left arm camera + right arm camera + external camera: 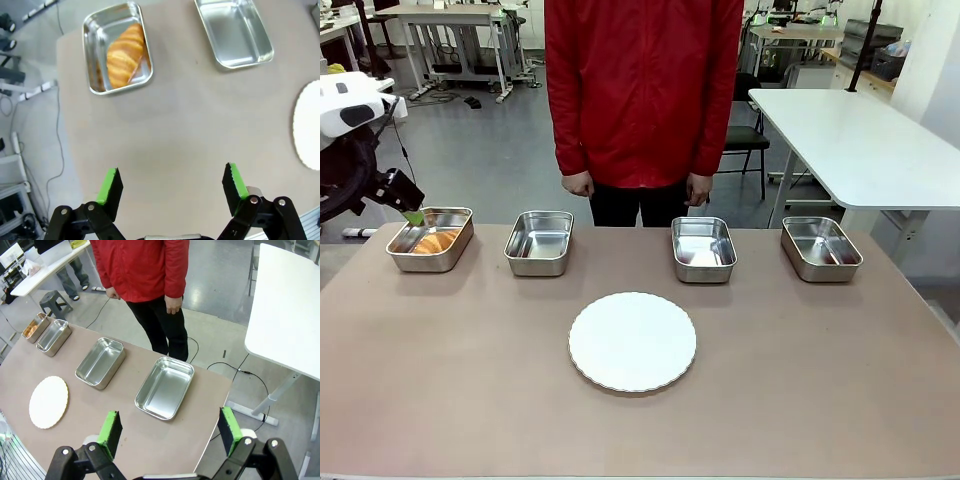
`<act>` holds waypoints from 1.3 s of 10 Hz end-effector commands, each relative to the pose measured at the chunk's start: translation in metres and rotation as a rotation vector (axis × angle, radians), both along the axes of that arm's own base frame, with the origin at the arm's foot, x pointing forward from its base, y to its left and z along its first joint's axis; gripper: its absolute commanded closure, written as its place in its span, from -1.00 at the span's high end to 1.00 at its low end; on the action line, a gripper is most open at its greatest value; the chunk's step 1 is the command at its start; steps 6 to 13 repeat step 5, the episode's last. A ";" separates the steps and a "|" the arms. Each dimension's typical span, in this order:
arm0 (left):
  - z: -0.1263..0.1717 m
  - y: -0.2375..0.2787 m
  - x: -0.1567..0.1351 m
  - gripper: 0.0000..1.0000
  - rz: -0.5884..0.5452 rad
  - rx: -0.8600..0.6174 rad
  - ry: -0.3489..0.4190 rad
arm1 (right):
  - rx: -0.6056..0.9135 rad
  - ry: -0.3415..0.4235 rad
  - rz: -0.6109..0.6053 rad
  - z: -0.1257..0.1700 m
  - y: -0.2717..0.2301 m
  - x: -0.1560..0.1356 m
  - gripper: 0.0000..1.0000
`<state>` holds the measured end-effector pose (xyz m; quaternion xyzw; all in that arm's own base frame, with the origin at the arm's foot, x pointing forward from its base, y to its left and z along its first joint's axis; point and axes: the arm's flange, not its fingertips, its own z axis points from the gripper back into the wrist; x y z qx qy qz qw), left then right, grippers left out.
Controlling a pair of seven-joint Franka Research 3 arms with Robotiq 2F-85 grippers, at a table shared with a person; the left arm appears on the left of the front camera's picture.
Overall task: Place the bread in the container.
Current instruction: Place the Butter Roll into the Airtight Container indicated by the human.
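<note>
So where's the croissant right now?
The bread lies inside the container at the far left of the row of four pans in the front view, next to the left gripper.

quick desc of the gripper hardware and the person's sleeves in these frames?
Both wrist views show the same build: left gripper and right gripper have black linkage fingers with silver pivot pins and bright green ribbed pads. In the front view the left arm has a white shell over black parts. The person wears long red jacket sleeves reaching the wrists.
</note>
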<state>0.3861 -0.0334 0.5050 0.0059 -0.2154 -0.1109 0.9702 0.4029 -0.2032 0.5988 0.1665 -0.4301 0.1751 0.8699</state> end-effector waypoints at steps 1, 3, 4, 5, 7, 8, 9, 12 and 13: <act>0.004 -0.001 0.003 1.00 0.003 0.007 -0.004 | 0.010 -0.012 0.006 0.001 0.001 0.000 1.00; 0.004 -0.001 0.003 1.00 0.003 0.007 -0.004 | 0.010 -0.012 0.006 0.001 0.001 0.000 1.00; 0.004 -0.001 0.003 1.00 0.003 0.007 -0.004 | 0.010 -0.012 0.006 0.001 0.001 0.000 1.00; 0.004 -0.001 0.003 1.00 0.003 0.007 -0.004 | 0.010 -0.012 0.006 0.001 0.001 0.000 1.00; 0.004 -0.001 0.003 1.00 0.003 0.007 -0.004 | 0.010 -0.012 0.006 0.001 0.001 0.000 1.00; 0.004 -0.001 0.003 1.00 0.003 0.007 -0.004 | 0.010 -0.012 0.006 0.001 0.001 0.000 1.00; 0.004 -0.001 0.003 1.00 0.003 0.007 -0.004 | 0.010 -0.012 0.006 0.001 0.001 0.000 1.00; 0.004 -0.001 0.003 1.00 0.003 0.007 -0.004 | 0.010 -0.012 0.006 0.001 0.001 0.000 1.00; 0.004 -0.001 0.003 1.00 0.003 0.007 -0.004 | 0.010 -0.012 0.006 0.001 0.001 0.000 1.00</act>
